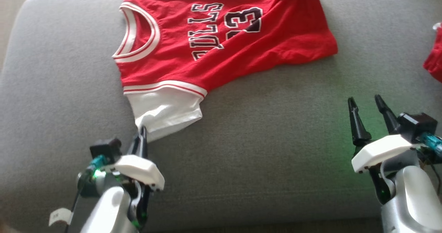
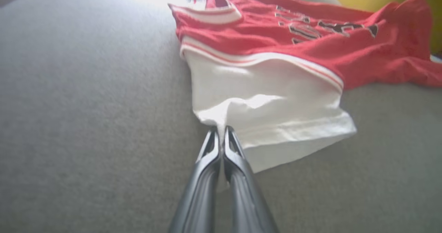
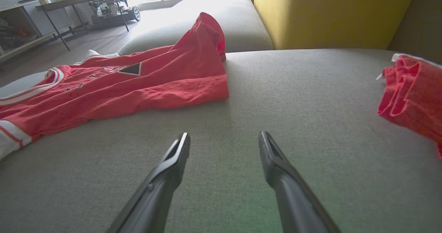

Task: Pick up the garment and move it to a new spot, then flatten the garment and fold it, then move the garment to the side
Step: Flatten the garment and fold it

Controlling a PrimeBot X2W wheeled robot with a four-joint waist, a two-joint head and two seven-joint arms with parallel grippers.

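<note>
**Head view.**
- Item: red basketball jersey with black-and-white lettering and a white undersleeve (image 1: 224,53). It lies spread but rumpled on a grey fabric sofa cushion (image 1: 276,146), directly ahead of the left jaws and ahead-left of the right jaws.
- Left jaws: pressed fully together on the near corner of the white sleeve (image 1: 169,110).
- Right jaws: spread wide and holding nothing. They sit over bare cushion, well apart from the jersey's hem.

**Left wrist view.**
- Left jaws: tips closed on a small pucker of white sleeve (image 2: 269,105) cloth.
- The rest of the sleeve fans out beyond and to the right of the tips. The red body lies further ahead.

**Right wrist view.**
- Right jaws: wide apart, with only cushion between them.
- The jersey (image 3: 138,84) lies ahead and to the left.
- A second, crumpled red cloth (image 3: 414,91) sits ahead to the right, well apart from the jersey.
- A yellow panel (image 3: 328,12) stands beyond.

**Step in hand (judged):** the pick-up for the first move. One corner is gripped and the cloth is not yet lifted.

**Next move calls for:**
- Raising and carrying the jersey to a new spot.
- Probably a second hold by the right jaws on the hem side, since a single-corner hold will likely let the jersey bunch.
- Staying clear of the second red cloth.
</note>
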